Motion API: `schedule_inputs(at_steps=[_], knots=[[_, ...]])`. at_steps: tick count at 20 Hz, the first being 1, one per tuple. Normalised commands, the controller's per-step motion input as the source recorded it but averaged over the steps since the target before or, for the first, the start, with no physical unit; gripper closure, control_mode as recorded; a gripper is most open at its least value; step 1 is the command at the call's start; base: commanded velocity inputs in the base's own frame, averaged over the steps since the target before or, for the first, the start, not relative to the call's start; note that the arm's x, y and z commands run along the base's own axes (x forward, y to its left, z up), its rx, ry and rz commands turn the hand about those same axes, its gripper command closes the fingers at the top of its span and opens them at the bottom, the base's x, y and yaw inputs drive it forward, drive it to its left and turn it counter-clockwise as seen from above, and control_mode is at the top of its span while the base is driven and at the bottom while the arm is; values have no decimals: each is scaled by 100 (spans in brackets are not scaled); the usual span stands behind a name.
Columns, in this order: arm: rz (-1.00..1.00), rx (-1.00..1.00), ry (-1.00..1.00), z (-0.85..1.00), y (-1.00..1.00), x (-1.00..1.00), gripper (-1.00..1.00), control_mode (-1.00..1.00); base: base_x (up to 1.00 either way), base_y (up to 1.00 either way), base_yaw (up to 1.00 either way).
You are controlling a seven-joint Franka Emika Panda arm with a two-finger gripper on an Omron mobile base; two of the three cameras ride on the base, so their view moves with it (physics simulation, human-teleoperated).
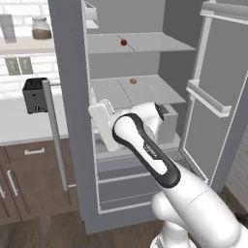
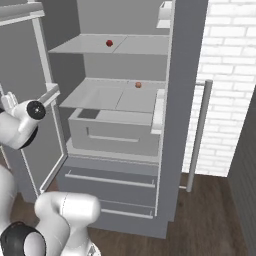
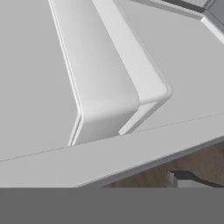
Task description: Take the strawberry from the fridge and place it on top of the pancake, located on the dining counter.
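Strawberry (image 1: 123, 42), tiny, round, red, on upper shelf of open fridge (image 1: 72, 97); "FRANKA" printed on arm; gripper fingers spread wide.

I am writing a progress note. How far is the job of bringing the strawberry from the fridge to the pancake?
Done: the fridge stands open, both doors swung wide. In hand: nothing yet. The arm is raised in front of the lower shelves, and the strawberry lies untouched on the upper shelf. A second small reddish thing sits one shelf below. Left: reach up, grasp the strawberry, carry it to the pancake.
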Motion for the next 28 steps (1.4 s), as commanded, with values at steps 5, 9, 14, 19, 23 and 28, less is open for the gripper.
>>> schedule_inputs(at_steps=[5, 9, 14, 19, 23, 28], knots=[[-1, -7, 6, 48, -72, -1, -100, -100, 0, 0, 0], [0, -30, 6, 29, -84, -14, -100, -100, 0, 0, 0], [0, -64, 13, 0, -69, -1, -100, -100, 0, 0, 0], [1, -87, 7, -35, -66, 0, -100, -100, 0, 0, 0], [2, -71, 20, -27, -100, 21, -100, -100, 0, 0, 0], [18, -33, 11, -7, -75, -6, -100, -100, 0, 0, 0]])
